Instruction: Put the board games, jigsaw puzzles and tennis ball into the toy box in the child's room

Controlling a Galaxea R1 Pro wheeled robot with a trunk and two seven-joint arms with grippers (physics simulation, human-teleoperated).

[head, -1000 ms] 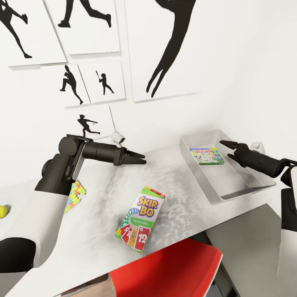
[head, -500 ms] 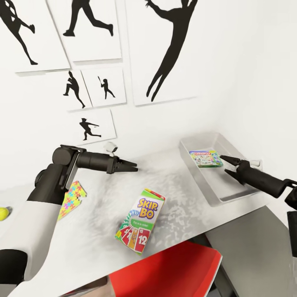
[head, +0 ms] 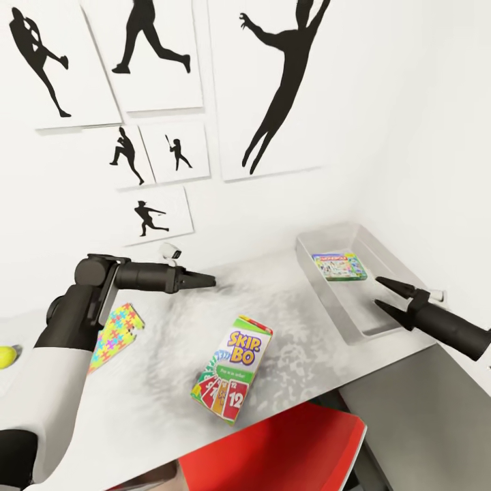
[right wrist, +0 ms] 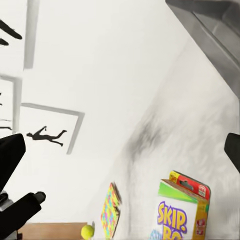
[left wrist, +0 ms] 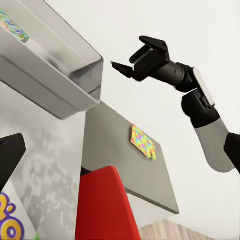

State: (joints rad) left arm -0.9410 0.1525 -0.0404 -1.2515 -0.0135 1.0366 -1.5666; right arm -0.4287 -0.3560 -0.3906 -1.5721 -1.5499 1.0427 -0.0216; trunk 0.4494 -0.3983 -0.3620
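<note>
- Inside the toy box [head: 382,256], a light grey tray at the far right end of the desk [head: 157,382], a green-edged board game [head: 339,266] lies flat at the far end of the tray floor.
- Nearer the middle of the desk, the SKIP-BO box [head: 232,368] rests tilted, its red number cards toward the near edge, well apart from the toy box.
- Left of it, one jigsaw puzzle [head: 116,335] lies on the desk, partly behind the left arm; the tennis ball [head: 6,356] sits at the far left edge of the head view.
- A second jigsaw puzzle [left wrist: 143,142] lies on the lower dark grey unit [left wrist: 125,160], seen from the left wrist.
- Above the desk, the left gripper [head: 202,279] points right with its fingers spread wide apart and empty, hovering between puzzle and tray.
- At right, the right gripper [head: 383,294] hangs over the near end of the toy box, its fingers spread apart and empty.
- Below the desk edge shows a red chair seat [head: 273,450]; black sports silhouettes [head: 279,88] hang on the white wall behind.
</note>
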